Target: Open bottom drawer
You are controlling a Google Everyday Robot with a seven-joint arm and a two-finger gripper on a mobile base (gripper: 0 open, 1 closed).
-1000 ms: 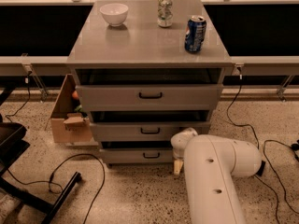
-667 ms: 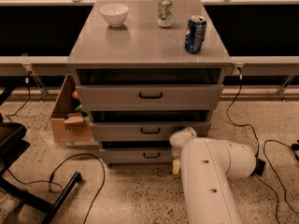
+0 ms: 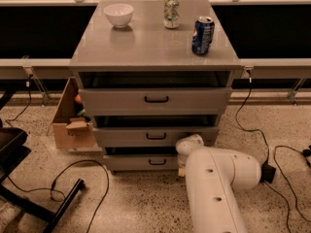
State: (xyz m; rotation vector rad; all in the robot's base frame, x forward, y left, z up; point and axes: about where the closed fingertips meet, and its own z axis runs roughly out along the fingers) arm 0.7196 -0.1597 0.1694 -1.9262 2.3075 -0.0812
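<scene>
The bottom drawer (image 3: 141, 162) is the lowest grey front of the cabinet, with a small black bar handle (image 3: 157, 162). A dark gap shows above its front. My white arm (image 3: 218, 178) reaches in from the lower right. Its wrist (image 3: 189, 144) sits at the drawer's right end. My gripper (image 3: 181, 167) is low beside that right end, mostly hidden behind the arm. The middle drawer (image 3: 155, 136) and the wide top drawer (image 3: 155, 100) are above.
On the cabinet top stand a white bowl (image 3: 118, 14), a silver can (image 3: 170, 5) and a blue can (image 3: 202, 35). An open cardboard box (image 3: 73, 123) stands left of the cabinet. Black cables (image 3: 73, 178) lie on the floor on both sides. A dark chair base (image 3: 19, 178) is at lower left.
My arm has shifted slightly to the left, closer to the cabinet. The drawers look unchanged.
</scene>
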